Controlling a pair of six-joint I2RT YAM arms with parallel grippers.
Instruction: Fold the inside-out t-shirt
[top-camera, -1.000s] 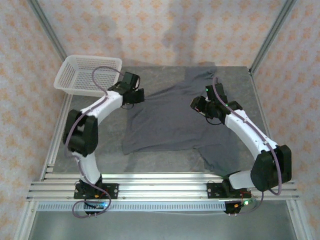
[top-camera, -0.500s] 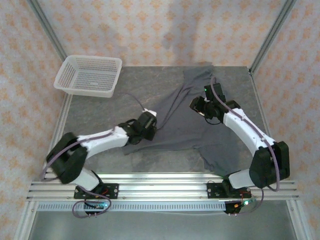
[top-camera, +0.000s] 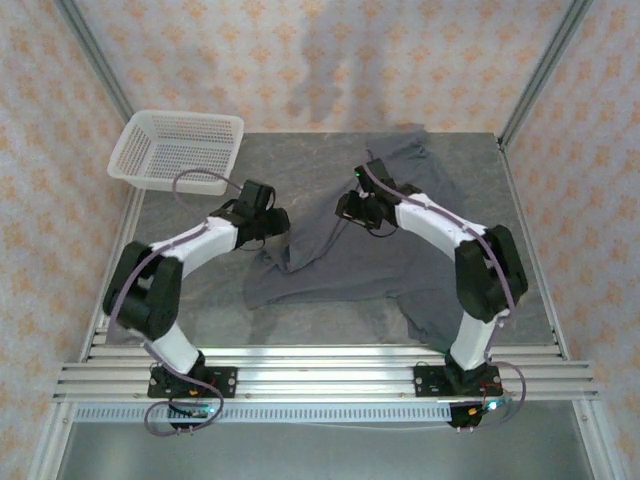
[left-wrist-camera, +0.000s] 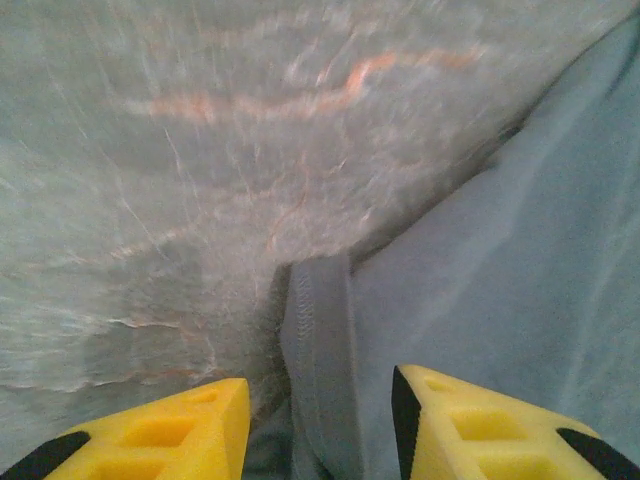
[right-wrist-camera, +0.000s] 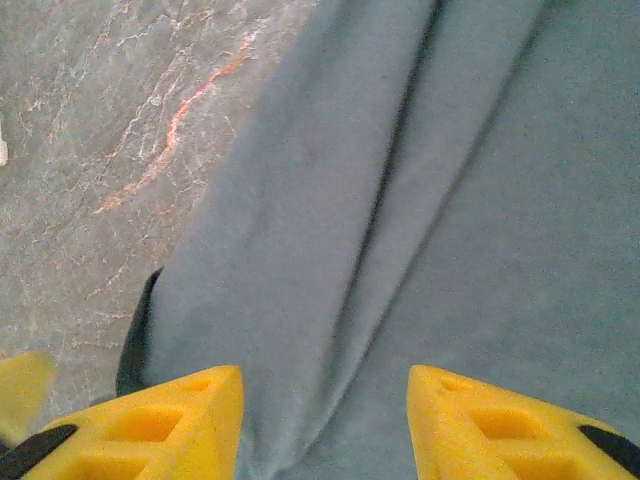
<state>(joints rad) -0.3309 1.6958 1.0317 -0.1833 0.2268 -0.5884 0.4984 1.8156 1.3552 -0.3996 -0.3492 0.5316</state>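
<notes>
Your left gripper (left-wrist-camera: 320, 398) has let go since a moment ago, its jaws now apart with the hem of the t-shirt (top-camera: 350, 265) lying loose between them, while your right gripper (right-wrist-camera: 325, 398) has swung left, jaws apart, with creased cloth just beneath it.

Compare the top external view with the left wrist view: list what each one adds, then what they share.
Top external adds the white basket at the far left corner, both arms and the whole t-shirt. Left wrist adds a close look at the shirt's stitched hem between the left gripper's open yellow fingers. Shared: grey shirt cloth on the marbled table.
</notes>
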